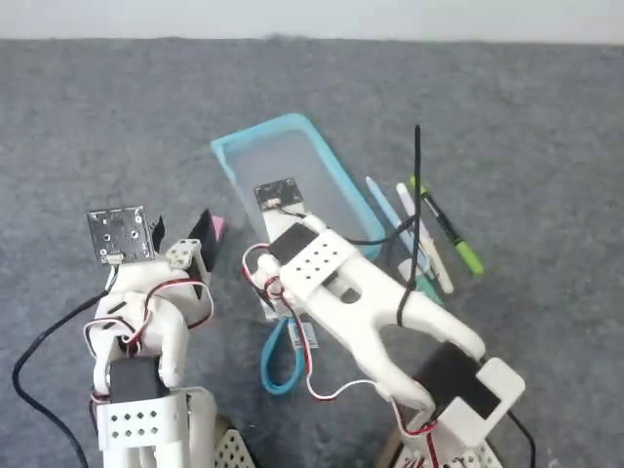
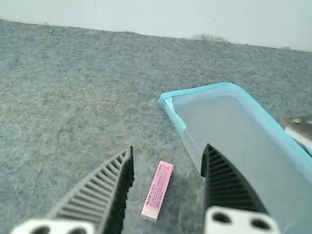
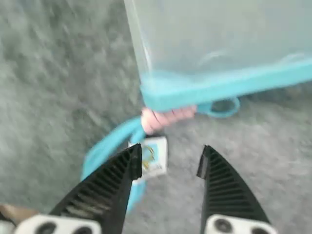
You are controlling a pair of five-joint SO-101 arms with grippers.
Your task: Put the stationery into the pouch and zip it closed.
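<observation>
The pink eraser (image 2: pixel 157 190), likely light and stiff and best pinched across its long sides, lay on the worktop (image 1: pixel 117 117) between the left end effector's (image 2: pixel 168 150) spread jaws. At its 2 o'clock lay the soft pouch (image 1: pixel 292 171), the right end effector (image 3: pixel 170 151) spread over its near corner. Pens (image 1: pixel 429 229) lay at the pouch's 3 o'clock.

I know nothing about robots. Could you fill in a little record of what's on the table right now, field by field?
Surface: grey carpet-like cover
Pouch: clear with blue edging, lying flat; blue strap at the end nearest the arms
Eraser: pink, on the cover beside the pouch
Pens: several, outside the pouch on its other side
Left gripper: open, over the eraser
Right gripper: open, over the pouch's strap end
</observation>
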